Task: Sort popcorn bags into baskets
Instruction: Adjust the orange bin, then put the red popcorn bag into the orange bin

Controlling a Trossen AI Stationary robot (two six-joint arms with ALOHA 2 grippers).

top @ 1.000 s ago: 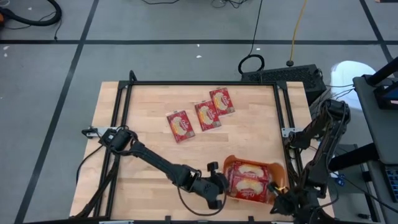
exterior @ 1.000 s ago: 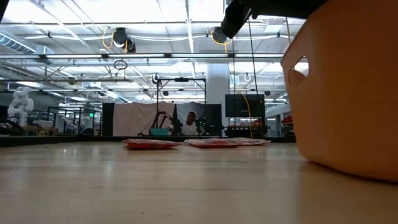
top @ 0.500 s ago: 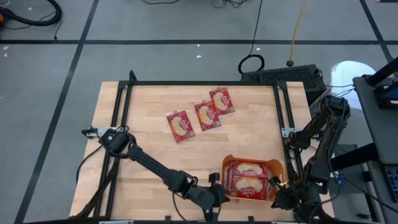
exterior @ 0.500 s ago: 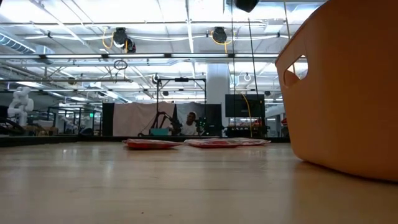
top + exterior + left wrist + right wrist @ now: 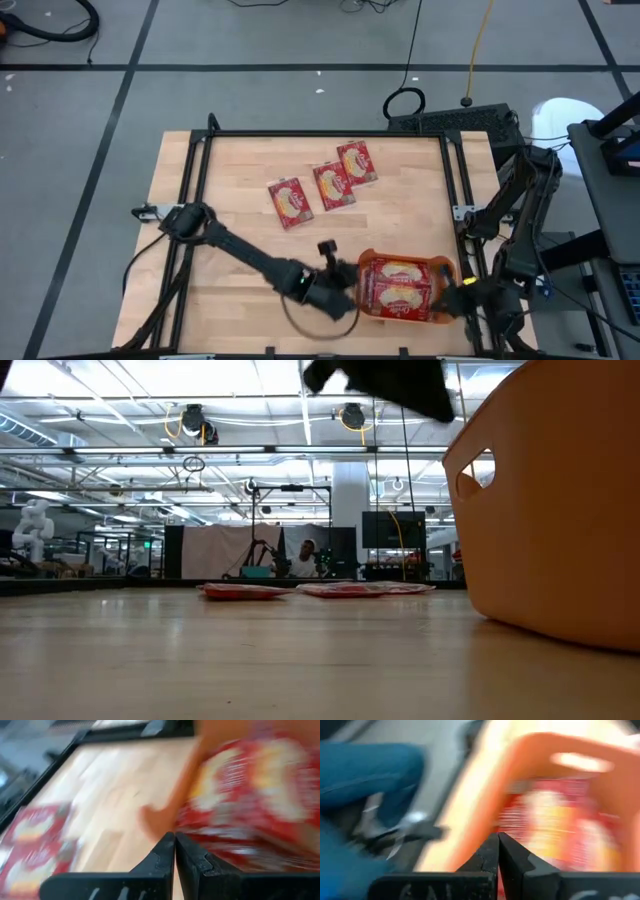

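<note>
The orange basket [image 5: 405, 259] stands on the table near its front right corner, with popcorn bags [image 5: 400, 285] lying flat inside. Three more popcorn bags [image 5: 290, 202] [image 5: 333, 185] [image 5: 357, 162] lie flat on the wood farther back. My left gripper [image 5: 352, 290] is shut, just off the basket's left end and raised; its wrist view shows the shut tips [image 5: 175, 837] before the basket's corner [image 5: 162, 817]. My right gripper [image 5: 447, 298] is shut at the basket's right end, facing the wall with the handle slot [image 5: 580, 762].
A black frame [image 5: 200, 200] runs along the table's edges. The three loose bags show low on the far boards [image 5: 300, 590]. A person's blue trouser leg [image 5: 365, 775] shows beyond the table's near edge. Bare wood lies left of the basket.
The basket, slanted a second ago, has turned square with the table's edge and settled on the wood, then kept still. Both grippers, still shut, have risen and gone a little toward the far edge beside the basket's two ends.
</note>
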